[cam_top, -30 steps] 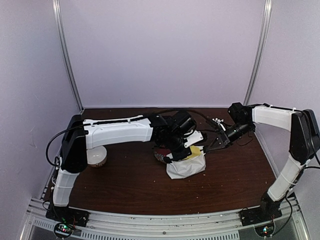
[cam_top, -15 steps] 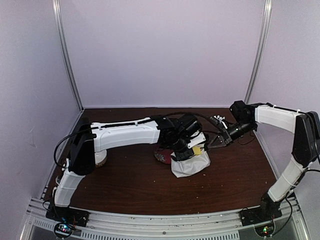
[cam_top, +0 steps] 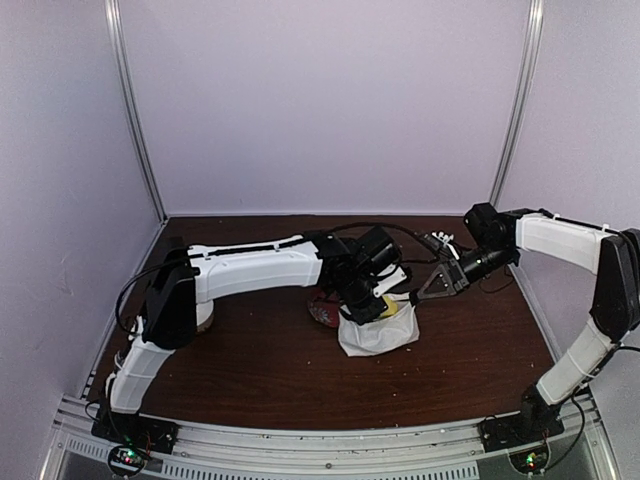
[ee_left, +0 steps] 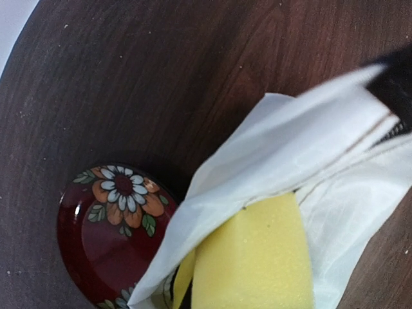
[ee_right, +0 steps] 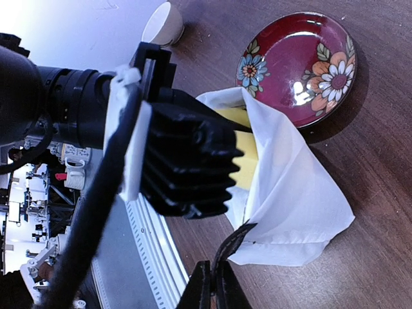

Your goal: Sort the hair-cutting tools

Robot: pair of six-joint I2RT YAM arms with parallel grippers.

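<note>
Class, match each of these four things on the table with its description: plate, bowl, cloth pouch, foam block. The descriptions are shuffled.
Things:
1 plate
2 bowl
3 cloth pouch
4 foam block

Descriptions:
a yellow, in the pouch's mouth
b dark red with flowers
c white, soft, right next to the plate
d white, standing apart near the table's left side

Pairs: 1-b; 2-d; 3-c; 4-a

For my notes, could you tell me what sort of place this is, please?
Probably a robot test cell: a wooden table, plain lilac walls with metal posts, two arms bolted at its near edge.
</note>
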